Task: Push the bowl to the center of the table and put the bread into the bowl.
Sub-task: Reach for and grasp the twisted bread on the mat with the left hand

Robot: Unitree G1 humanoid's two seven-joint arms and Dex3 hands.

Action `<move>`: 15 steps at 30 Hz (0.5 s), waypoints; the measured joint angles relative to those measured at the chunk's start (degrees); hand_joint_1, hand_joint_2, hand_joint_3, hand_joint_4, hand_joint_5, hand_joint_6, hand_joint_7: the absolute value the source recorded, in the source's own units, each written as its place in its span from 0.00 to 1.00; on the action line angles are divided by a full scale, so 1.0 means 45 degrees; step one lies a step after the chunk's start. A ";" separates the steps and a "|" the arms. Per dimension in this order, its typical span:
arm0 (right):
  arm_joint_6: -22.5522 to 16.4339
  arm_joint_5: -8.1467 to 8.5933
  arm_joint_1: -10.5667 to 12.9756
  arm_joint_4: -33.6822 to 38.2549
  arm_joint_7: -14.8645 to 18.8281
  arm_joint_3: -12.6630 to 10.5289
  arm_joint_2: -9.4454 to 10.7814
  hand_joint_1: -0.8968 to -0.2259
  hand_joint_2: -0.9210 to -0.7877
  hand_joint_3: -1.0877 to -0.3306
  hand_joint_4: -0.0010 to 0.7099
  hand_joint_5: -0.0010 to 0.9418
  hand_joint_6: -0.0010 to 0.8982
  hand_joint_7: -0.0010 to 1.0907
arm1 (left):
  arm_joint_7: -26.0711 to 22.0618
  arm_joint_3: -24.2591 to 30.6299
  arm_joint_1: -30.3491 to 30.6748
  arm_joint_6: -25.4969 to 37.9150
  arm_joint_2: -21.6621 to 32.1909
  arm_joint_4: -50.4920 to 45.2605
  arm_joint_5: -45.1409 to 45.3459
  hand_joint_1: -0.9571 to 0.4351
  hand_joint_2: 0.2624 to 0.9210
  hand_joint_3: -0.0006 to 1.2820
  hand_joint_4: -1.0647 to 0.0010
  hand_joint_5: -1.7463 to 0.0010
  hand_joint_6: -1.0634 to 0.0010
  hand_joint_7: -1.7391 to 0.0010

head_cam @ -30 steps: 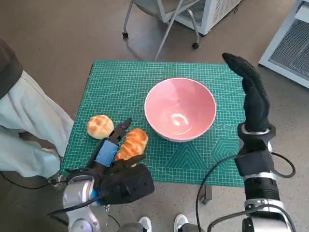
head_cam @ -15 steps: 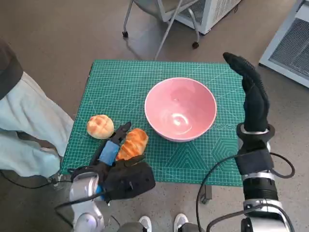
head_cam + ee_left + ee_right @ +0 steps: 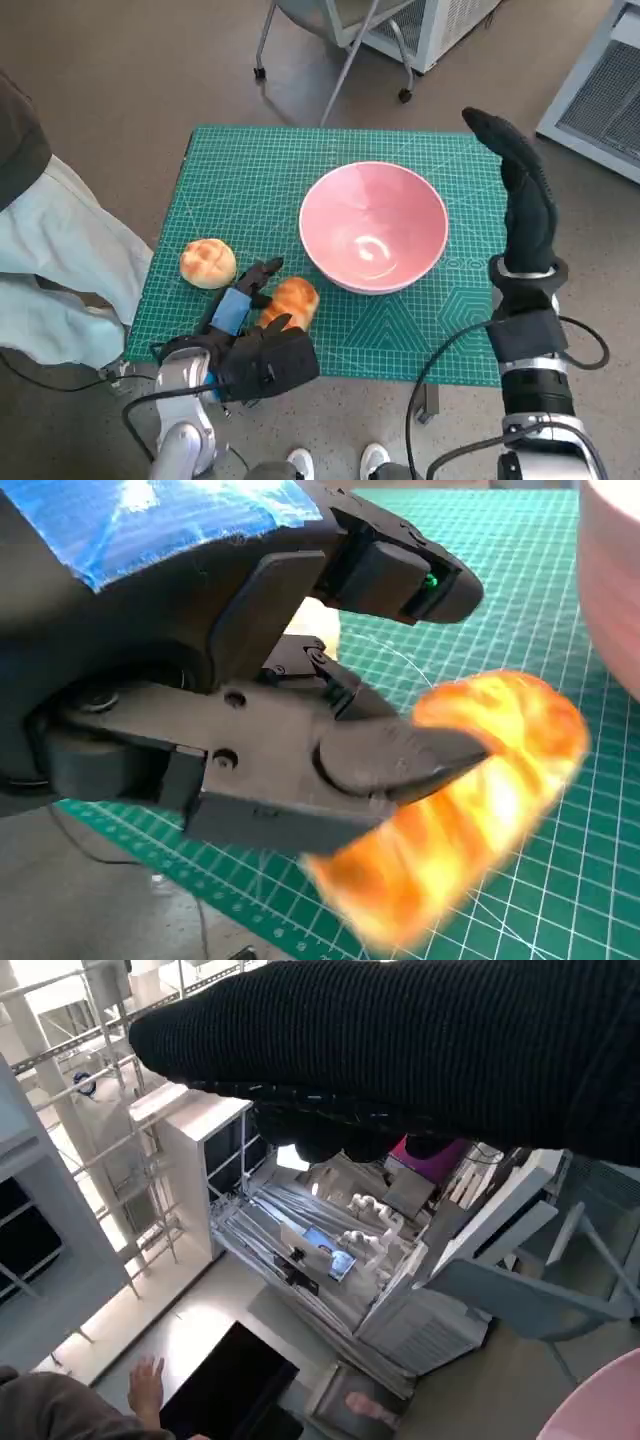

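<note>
The pink bowl stands on the green mat, a little right of the middle; its rim shows in the left wrist view and a corner of it in the right wrist view. An elongated golden bread lies just left of the bowl near the front edge. My left hand is beside it, black fingers across the blurred loaf. A round bun sits further left. My right hand stands upright beside the bowl's right side, holding nothing.
A person in pale trousers stands close to the table's left edge. Chair legs on castors and a white unit are beyond the far side. A black cable loops under my right forearm. A person's hand shows in the right wrist view.
My left hand has moved forward and closed beside the long bread, which has shifted slightly right, toward the bowl. Right hand, bowl and round bun have not moved.
</note>
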 measured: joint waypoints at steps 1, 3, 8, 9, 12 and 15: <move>0.0000 0.0003 0.0000 0.0008 0.0001 0.0000 0.0000 0.45 0.00 0.42 0.47 0.01 0.07 0.70 | 0.0202 -0.0014 -0.0029 -0.0032 0.0058 0.0125 -0.0123 0.99 0.34 0.83 0.54 0.02 0.58 0.54; 0.0000 0.0010 -0.0001 0.0036 0.0005 0.0001 0.0002 0.45 0.00 0.42 0.47 0.01 0.08 0.70 | 0.0610 -0.0072 -0.0134 -0.0100 0.0203 0.0444 -0.0356 0.99 0.36 0.81 0.53 0.03 0.58 0.52; -0.0001 0.0139 -0.0004 0.0123 0.0097 0.0007 0.0031 0.43 0.00 0.42 0.47 0.01 0.08 0.69 | 0.1529 -0.0257 -0.0384 -0.0203 0.0529 0.1129 -0.0839 0.98 0.42 0.72 0.50 0.08 0.56 0.48; -0.0004 0.0177 -0.0004 0.0140 0.0129 0.0009 0.0044 0.43 0.00 0.42 0.47 0.01 0.08 0.69 | 0.1682 -0.0284 -0.0419 -0.0224 0.0585 0.1230 -0.0911 0.98 0.43 0.71 0.50 0.08 0.55 0.48; -0.0025 0.0403 -0.0004 0.0203 0.0245 0.0020 0.0115 0.42 0.00 0.43 0.47 0.01 0.09 0.69 | 0.2253 -0.0387 -0.0508 -0.0334 0.0828 0.1584 -0.1217 0.78 0.55 0.58 0.52 0.14 0.54 0.28; -0.0085 0.0576 -0.0004 0.0257 0.0337 0.0020 0.0153 0.41 0.00 0.43 0.47 0.01 0.09 0.69 | 0.2760 -0.0450 -0.0551 -0.0433 0.1054 0.1853 -0.1451 0.72 0.59 0.54 0.52 0.17 0.52 0.22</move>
